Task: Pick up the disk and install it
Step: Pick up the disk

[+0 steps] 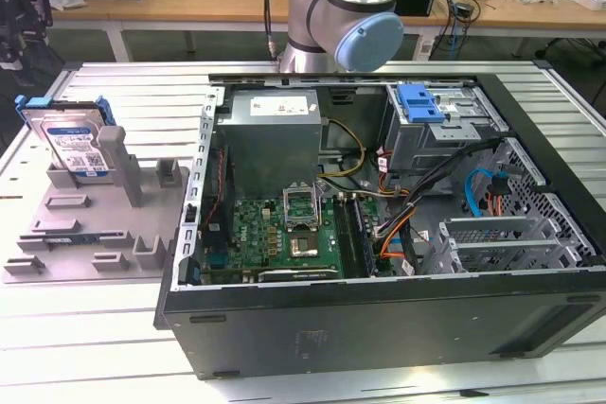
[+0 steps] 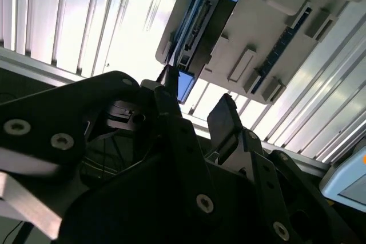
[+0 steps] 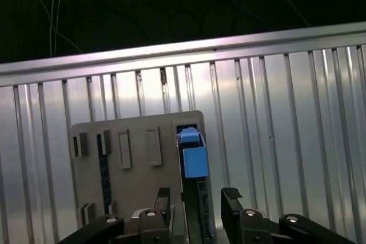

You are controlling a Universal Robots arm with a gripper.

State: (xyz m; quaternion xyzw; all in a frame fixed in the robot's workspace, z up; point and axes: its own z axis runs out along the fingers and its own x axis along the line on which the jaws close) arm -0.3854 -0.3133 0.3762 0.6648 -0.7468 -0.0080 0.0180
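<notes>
My hand (image 3: 197, 198) is hanging partly open in both wrist views, the two dark fingers (image 3: 163, 197) standing well apart with nothing between them. It is gripping nothing and touching nothing.

The disk (image 1: 76, 144) is sitting in a grey holder (image 1: 85, 234) on the slatted metal table (image 1: 142, 92), toward the exterior view's left. There it is leaning back at a tilt, label facing outward, blue rail bracket framing its edges. In the first wrist view I am looking at the disk (image 3: 194, 158) edge-on, its blue bracket end lining up with the gap between my fingers, but lying beyond them and apart. The second wrist view is showing the same disk (image 2: 197, 27) slotted at the holder's edge, past my fingertips (image 2: 168, 84).

My arm (image 1: 346, 7) is reaching in from the far side of the table. The open computer case (image 1: 379, 328) is lying beside the holder, toward the exterior view's right, its grey drive cage (image 1: 445, 134) carrying a blue latch (image 1: 421, 101) on top.
</notes>
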